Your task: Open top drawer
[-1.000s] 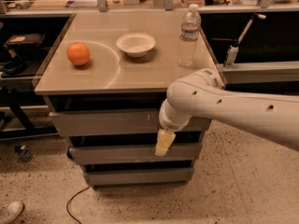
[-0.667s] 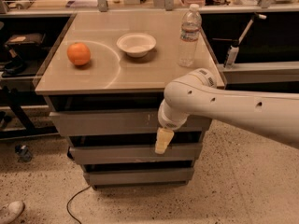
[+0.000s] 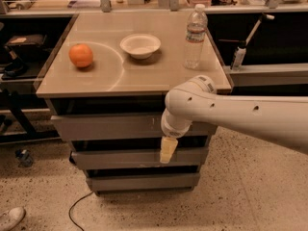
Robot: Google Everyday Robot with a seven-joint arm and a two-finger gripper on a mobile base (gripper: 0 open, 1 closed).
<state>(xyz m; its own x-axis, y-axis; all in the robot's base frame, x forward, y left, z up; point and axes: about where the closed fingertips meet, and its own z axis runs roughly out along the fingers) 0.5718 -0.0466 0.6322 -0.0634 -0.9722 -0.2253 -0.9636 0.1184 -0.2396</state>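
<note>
The top drawer point(image 3: 106, 127) is the widest grey front, just under the tan tabletop, and stands slightly out from the cabinet. Two narrower grey drawer fronts sit below it, the middle drawer point(image 3: 115, 158) and the bottom drawer point(image 3: 139, 181). My white arm reaches in from the right, with its wrist in front of the top drawer's right part. My gripper point(image 3: 167, 150) hangs down from the wrist as a yellowish tip, in front of the gap between the top and middle fronts.
On the tabletop point(image 3: 144, 76) are an orange point(image 3: 81, 55), a white bowl point(image 3: 140, 45) and a clear water bottle point(image 3: 195, 36). Dark shelving stands at the left, a bench with a spray bottle point(image 3: 239, 54) at the right. A cable point(image 3: 77, 208) and a shoe point(image 3: 9, 218) lie on the floor.
The arm and gripper have shifted slightly left and a little lower. The drawer front looks unchanged.
</note>
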